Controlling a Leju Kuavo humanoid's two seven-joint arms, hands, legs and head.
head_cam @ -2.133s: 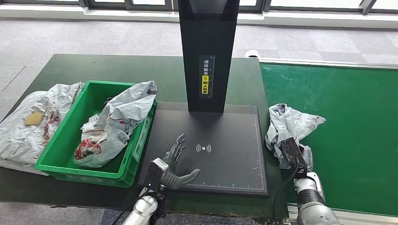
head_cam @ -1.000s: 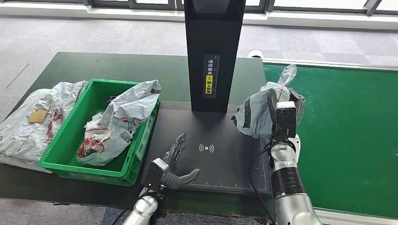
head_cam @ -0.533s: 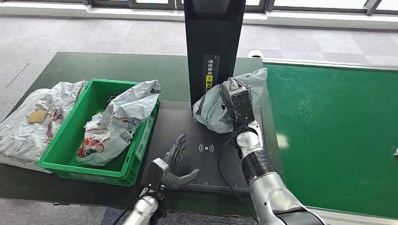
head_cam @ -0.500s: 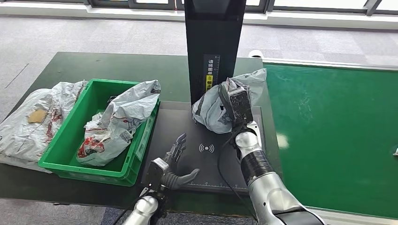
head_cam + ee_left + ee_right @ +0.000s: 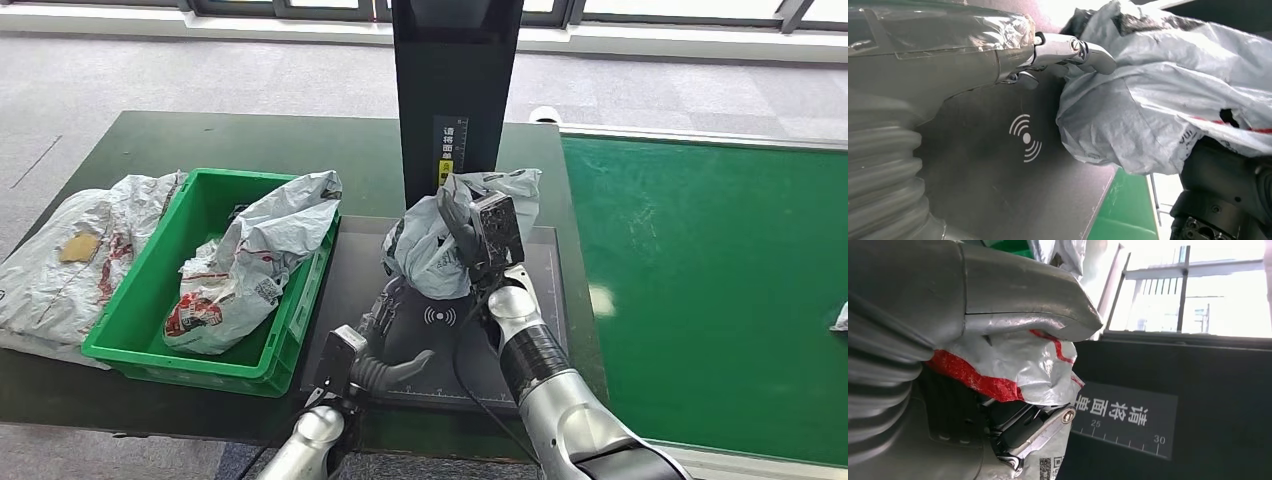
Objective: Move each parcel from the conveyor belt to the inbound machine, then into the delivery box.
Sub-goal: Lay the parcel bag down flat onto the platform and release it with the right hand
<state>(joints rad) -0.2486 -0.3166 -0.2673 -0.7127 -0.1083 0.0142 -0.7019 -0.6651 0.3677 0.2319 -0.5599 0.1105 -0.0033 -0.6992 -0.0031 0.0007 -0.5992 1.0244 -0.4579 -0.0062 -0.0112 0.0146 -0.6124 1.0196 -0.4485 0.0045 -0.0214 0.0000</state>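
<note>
Right hand [image 5: 478, 232] carried parcel [image 5: 425, 250] leftward over scanner plate [image 5: 535, 330].

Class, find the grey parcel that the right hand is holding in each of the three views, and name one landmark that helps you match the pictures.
Head view: grey parcel at centre, held above the black scanner plate.
Left wrist view: it fills the right half, beside the left hand.
Right wrist view: crumpled grey-and-red plastic clamped in the right hand.
Shared landmark: the white wave symbol on the plate, seen in head and left wrist views.
</note>
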